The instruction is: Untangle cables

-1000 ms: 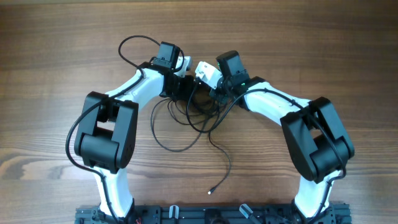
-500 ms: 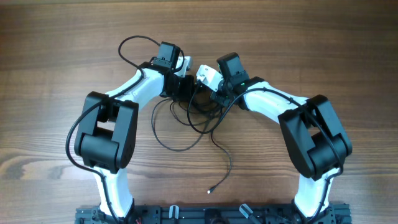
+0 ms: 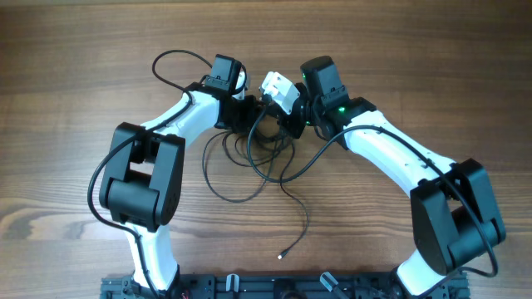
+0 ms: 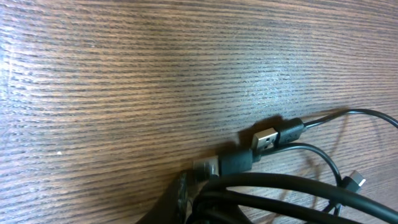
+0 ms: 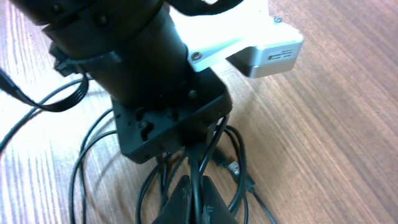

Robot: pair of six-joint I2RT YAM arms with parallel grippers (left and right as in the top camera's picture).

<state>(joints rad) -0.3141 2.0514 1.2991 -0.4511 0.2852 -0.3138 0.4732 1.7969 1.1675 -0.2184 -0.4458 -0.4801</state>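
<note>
Left pincer (image 4: pixel 185 200) and right pincer (image 5: pixel 191 190) pinch the cables (image 3: pixel 259 162) mid-table: grip step. Next I'd draw them apart slowly.

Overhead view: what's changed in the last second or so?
The right gripper closed on a strand of the cables and shifted slightly up and right, its elbow swinging outward. The cable loop at upper left nudged left. The left gripper keeps its hold on the bundle; the loose plug end hasn't moved.
</note>
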